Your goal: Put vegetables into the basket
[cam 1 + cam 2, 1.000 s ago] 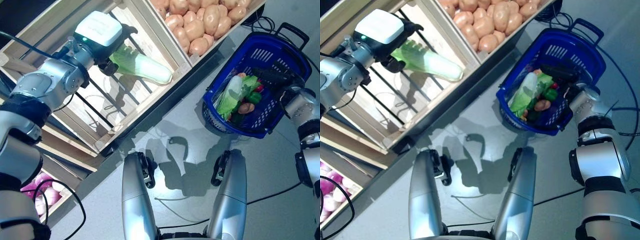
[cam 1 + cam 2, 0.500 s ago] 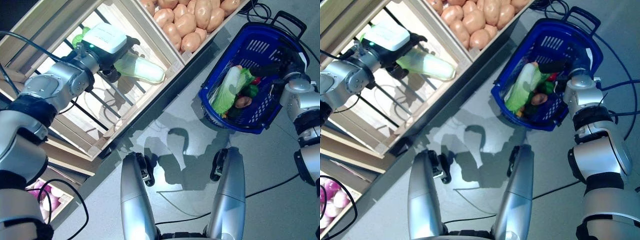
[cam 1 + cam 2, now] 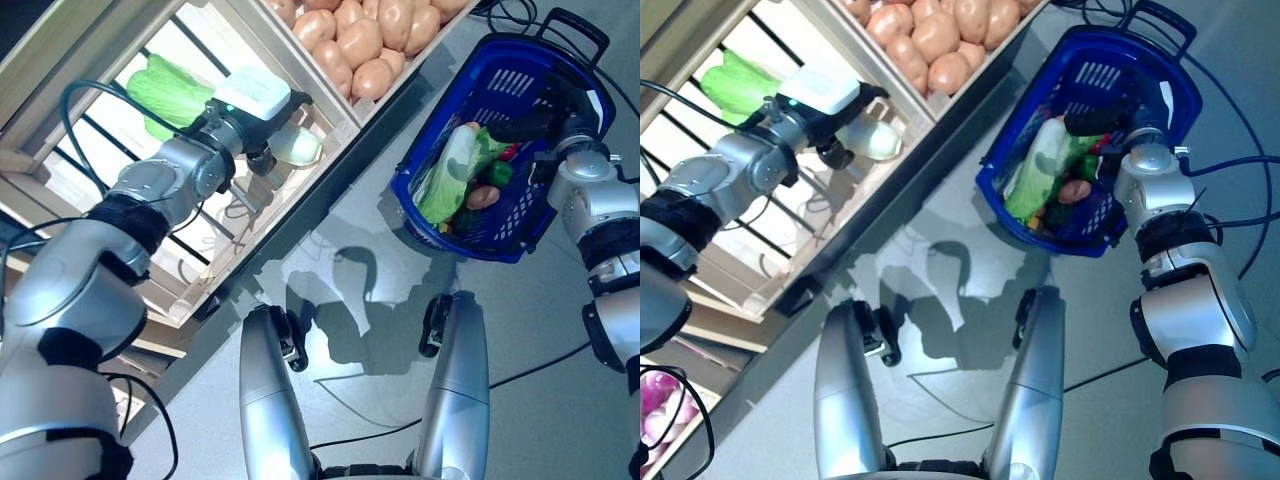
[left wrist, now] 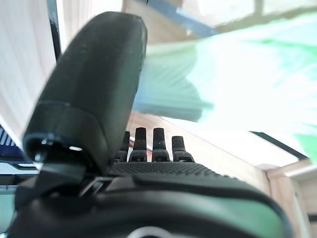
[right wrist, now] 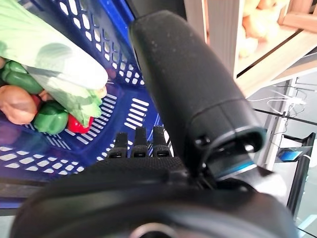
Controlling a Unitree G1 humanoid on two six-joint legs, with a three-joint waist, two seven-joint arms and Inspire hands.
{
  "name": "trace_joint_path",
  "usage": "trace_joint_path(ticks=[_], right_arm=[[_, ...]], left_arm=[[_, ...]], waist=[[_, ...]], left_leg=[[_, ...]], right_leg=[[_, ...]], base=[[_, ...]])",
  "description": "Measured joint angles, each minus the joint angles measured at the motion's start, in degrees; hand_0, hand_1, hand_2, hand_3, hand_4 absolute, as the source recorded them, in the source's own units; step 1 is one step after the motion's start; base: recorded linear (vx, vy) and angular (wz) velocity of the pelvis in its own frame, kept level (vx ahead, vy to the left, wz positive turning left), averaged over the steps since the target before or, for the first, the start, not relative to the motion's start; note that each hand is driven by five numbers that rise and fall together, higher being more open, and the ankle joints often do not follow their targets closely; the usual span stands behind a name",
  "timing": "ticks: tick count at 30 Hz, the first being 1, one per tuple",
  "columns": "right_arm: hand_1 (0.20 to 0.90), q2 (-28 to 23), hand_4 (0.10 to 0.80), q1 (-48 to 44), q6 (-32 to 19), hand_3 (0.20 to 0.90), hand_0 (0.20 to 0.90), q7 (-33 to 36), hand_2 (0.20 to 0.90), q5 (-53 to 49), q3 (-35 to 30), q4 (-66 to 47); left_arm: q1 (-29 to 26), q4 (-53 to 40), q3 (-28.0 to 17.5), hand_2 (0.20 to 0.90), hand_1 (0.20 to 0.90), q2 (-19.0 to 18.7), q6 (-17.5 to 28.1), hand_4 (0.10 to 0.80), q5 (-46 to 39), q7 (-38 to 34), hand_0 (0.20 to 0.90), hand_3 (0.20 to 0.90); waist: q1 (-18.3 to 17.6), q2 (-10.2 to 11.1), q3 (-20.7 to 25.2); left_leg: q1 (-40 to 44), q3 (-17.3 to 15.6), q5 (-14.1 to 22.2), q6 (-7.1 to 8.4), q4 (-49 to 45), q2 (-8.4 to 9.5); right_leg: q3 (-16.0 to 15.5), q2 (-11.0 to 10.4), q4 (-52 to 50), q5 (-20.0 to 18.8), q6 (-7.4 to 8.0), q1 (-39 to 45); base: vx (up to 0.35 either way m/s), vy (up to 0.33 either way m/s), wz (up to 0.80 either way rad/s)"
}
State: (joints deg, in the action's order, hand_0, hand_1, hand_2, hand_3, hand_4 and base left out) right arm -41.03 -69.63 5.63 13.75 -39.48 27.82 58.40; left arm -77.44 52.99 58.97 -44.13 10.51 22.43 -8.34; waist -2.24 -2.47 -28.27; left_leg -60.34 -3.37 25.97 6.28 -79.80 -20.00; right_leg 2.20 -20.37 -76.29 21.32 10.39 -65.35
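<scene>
My left hand [image 3: 262, 128] reaches into a wooden crate [image 3: 338, 108] of the stand and is open over a pale green cabbage [image 3: 298, 147], whose round end points toward me. In the left wrist view the cabbage [image 4: 237, 74] lies beyond the thumb [image 4: 94, 94] and the fingers. The blue basket [image 3: 575, 75] stands on the floor at the right. It holds a long pale cabbage [image 3: 446, 185], a green pepper [image 3: 497, 172], a brown round vegetable [image 3: 482, 197] and something red [image 5: 79, 125]. My right hand [image 3: 540, 125] is open over the basket.
The wooden stand runs slantwise across the upper left, with its dark front rail [image 3: 300, 215] near the floor. Grey floor [image 3: 360, 225] lies between the stand and the basket. The basket's black handle [image 3: 577, 20] sticks out at its far side.
The camera has shifted. My left hand has turned and come lower over the cabbage, which still lies lengthwise. My right hand stays over the basket.
</scene>
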Motion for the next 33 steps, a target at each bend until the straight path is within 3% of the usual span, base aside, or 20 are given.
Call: trace_joint_path(ticks=[7, 12, 17, 24, 25, 26, 27, 33], right_arm=[[0.900, 1.3, 0.800, 0.5, -2.1, 0.900, 0.900, 0.0, 0.900, -1.8, -0.1, -0.3], [0.900, 1.5, 0.800, 2.0, -3.0, 0.900, 0.900, 0.0, 0.900, -1.9, -0.6, -1.8], [0.900, 1.3, 0.800, 4.9, -4.1, 0.900, 0.900, 0.0, 0.900, -1.9, -0.9, -9.3], [0.900, 1.2, 0.800, 8.3, -4.1, 0.900, 0.900, 0.1, 0.900, -1.9, -2.4, -11.9], [0.900, 1.2, 0.800, 8.6, -4.1, 0.900, 0.900, 0.1, 0.900, -1.9, -2.5, -12.2], [0.900, 1.1, 0.800, 8.7, -4.1, 0.900, 0.900, 0.1, 0.900, -1.9, -2.5, -12.4], [0.900, 1.1, 0.800, 9.1, -4.1, 0.900, 0.900, 0.2, 0.900, -1.9, -2.8, -13.3], [0.900, 1.1, 0.800, 9.3, -5.2, 0.900, 0.900, 0.4, 0.900, -1.9, -2.9, -16.5]], left_arm=[[0.5, 4.4, -1.0, 0.900, 0.900, 4.0, -5.1, 0.800, 0.0, 1.5, 0.900, 0.900], [0.5, 3.9, -2.0, 0.900, 0.900, 4.1, -8.3, 0.800, 2.8, -0.8, 0.900, 0.900], [-0.4, 2.1, -5.5, 0.900, 0.900, 3.5, -13.7, 0.800, 8.5, -2.6, 0.900, 0.900], [-0.5, 1.8, -5.9, 0.900, 0.900, 3.3, -15.8, 0.800, 11.8, -1.3, 0.900, 0.900], [-0.5, 1.5, -5.9, 0.585, 0.585, 3.2, -15.8, 0.590, 11.9, -1.2, 0.585, 0.585], [-0.5, 1.4, -5.9, 0.585, 0.585, 3.1, -15.8, 0.590, 12.1, -1.1, 0.585, 0.585], [-0.4, 1.0, -6.1, 0.300, 0.300, 2.9, -15.8, 0.400, 12.8, -0.9, 0.300, 0.300], [-0.2, -0.1, -6.3, 0.300, 0.300, 2.5, -15.8, 0.400, 14.0, -2.1, 0.300, 0.300]], waist=[[-0.7, 0.2, 0.0], [-1.4, 0.9, -0.4], [-1.4, 1.3, -0.5], [-1.6, 1.3, -0.5], [-1.7, 1.3, -0.4], [-1.7, 1.3, -0.4], [-1.7, 1.3, -0.4], [-1.5, 1.4, -0.3]], left_leg=[[-1.9, 0.6, 0.8, 0.01, -2.3, -0.84], [-4.8, 1.5, 1.3, -0.13, -4.7, -1.06], [-9.0, 2.2, 1.6, -0.36, -7.7, -2.49], [-10.2, 3.0, 1.5, -0.27, -8.4, -2.82], [-10.2, 3.0, 1.5, -0.26, -8.4, -2.82], [-10.3, 3.0, 1.5, -0.26, -8.4, -2.82], [-10.4, 3.0, 1.5, -0.26, -8.4, -2.82], [-10.5, 3.1, 1.4, -0.12, -8.0, -2.59]], right_leg=[[0.2, 0.4, -1.1, -0.2, -0.48, -1.7], [0.7, 0.6, -3.1, -0.2, -0.58, -4.7], [0.6, 0.4, -5.3, -1.3, -1.35, -9.4], [0.1, 0.3, -5.4, -1.8, -1.74, -10.3], [0.1, 0.3, -5.4, -1.8, -1.74, -10.4], [0.1, 0.3, -5.4, -1.8, -1.74, -10.4], [0.0, 0.3, -5.4, -1.8, -1.75, -10.4], [-0.2, -0.1, -5.4, -1.8, -1.77, -10.4]], base=[[-0.021, -0.003, -0.06], [-0.042, -0.003, -0.03], [-0.030, -0.015, -0.15], [-0.010, -0.010, -0.05], [0.000, 0.000, 0.00], [0.000, 0.000, 0.00], [0.000, 0.000, 0.00], [-0.009, -0.019, 0.02]])
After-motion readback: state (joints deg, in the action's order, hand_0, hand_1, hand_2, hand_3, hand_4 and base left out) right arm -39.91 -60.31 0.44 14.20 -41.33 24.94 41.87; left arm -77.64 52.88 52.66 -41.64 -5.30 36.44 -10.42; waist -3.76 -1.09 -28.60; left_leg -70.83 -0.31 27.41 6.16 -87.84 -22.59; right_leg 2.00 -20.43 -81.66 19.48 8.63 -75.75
